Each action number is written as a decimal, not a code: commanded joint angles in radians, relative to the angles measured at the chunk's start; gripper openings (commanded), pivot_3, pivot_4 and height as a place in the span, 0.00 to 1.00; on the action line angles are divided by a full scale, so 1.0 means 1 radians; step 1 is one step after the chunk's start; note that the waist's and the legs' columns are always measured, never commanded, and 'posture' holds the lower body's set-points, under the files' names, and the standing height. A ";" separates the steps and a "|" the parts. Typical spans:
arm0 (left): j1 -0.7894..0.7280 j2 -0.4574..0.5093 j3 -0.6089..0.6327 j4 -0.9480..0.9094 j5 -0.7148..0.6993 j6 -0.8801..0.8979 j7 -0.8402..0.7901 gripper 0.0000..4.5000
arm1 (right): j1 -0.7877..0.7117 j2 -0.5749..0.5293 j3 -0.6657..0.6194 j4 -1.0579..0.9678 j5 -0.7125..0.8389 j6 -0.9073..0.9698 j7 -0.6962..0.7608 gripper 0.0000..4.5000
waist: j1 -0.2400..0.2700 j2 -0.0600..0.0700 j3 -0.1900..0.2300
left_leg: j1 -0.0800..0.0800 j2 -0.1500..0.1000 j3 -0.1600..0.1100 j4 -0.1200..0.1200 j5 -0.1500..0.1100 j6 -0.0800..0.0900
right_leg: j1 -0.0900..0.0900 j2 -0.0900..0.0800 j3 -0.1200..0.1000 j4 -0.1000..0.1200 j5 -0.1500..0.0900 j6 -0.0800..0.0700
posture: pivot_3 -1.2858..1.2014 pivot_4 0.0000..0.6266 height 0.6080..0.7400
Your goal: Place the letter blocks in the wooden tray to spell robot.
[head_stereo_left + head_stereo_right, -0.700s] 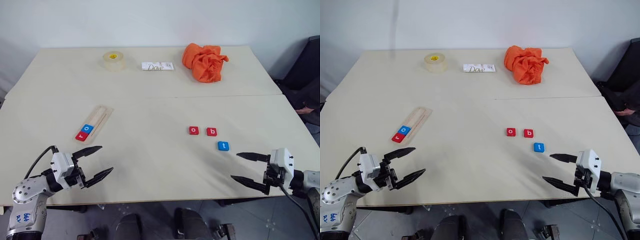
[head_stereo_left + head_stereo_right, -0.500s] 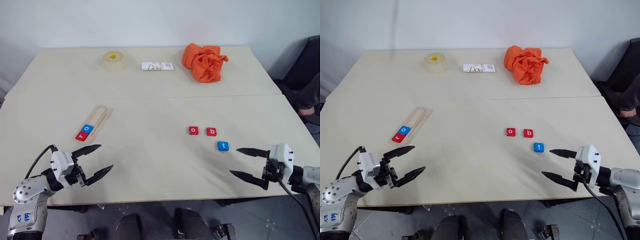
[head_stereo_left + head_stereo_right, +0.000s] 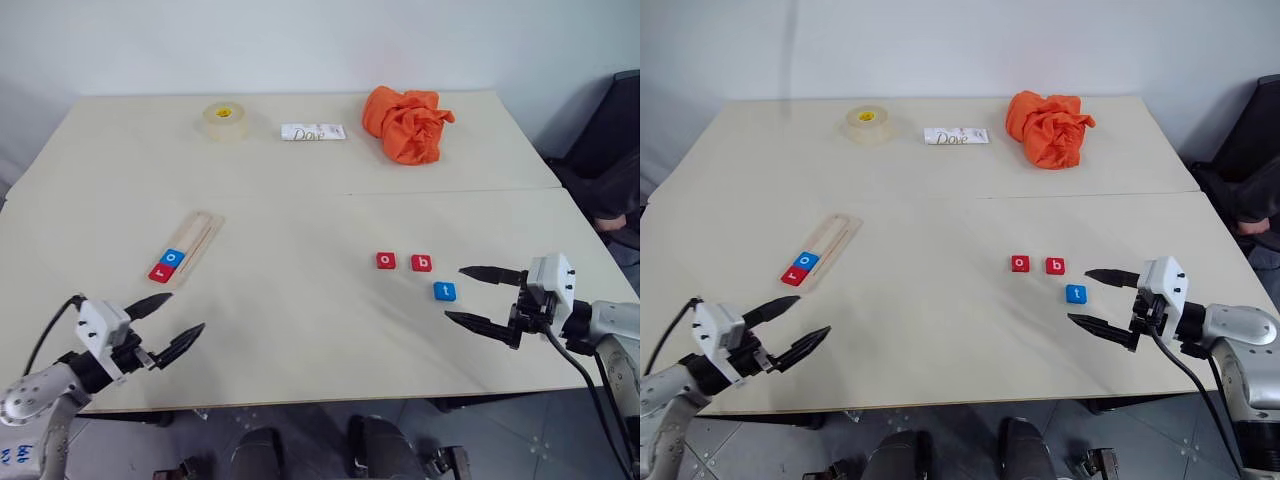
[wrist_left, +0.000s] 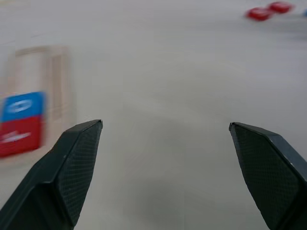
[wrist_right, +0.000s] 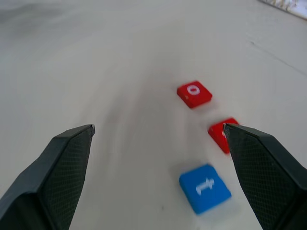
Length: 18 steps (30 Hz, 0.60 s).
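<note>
Reading the labels, you see tiles "r" [image 3: 160,273] and "o" [image 3: 175,257] in the wooden tray [image 3: 198,235]; both the right pincer [image 3: 468,295] and left pincer [image 3: 166,324] are spread wide.

wall [image 3: 320,40]: plain white | table [image 3: 300,200]: pale, 2 joined | floor [image 3: 520,440]: grey tile

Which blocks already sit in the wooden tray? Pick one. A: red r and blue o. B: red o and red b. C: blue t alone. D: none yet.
A: the red r block and the blue o block lie in the wooden tray, while the red o block, the red b block and the blue t block lie loose on the table.
</note>
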 commanded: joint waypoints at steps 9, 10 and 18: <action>-0.156 0.038 0.051 0.028 0.064 0.174 0.241 1.00 | -0.187 0.062 0.087 -0.031 0.017 0.033 0.005 0.99 | 0.006 0.000 0.000 | 0.000 0.000 -0.001 0.001 0.001 0.000 | 0.000 0.000 0.000 0.002 0.000 0.000 | 0.52 0.24 1.00; -0.184 0.047 0.041 0.041 0.068 0.194 0.249 1.00 | -0.195 0.068 0.093 -0.036 0.019 0.038 0.004 0.99 | 0.006 0.000 0.000 | 0.000 0.000 -0.001 0.000 0.001 0.000 | 0.000 0.000 0.000 0.002 0.000 0.000 | 0.52 0.24 1.00; -0.404 0.083 -0.066 0.221 0.112 0.300 0.261 1.00 | -0.214 0.080 0.113 -0.053 0.020 0.052 0.004 0.99 | 0.005 0.000 0.000 | 0.000 -0.001 0.000 0.000 0.001 0.000 | 0.000 0.000 0.000 0.002 0.000 0.000 | 0.52 0.24 1.00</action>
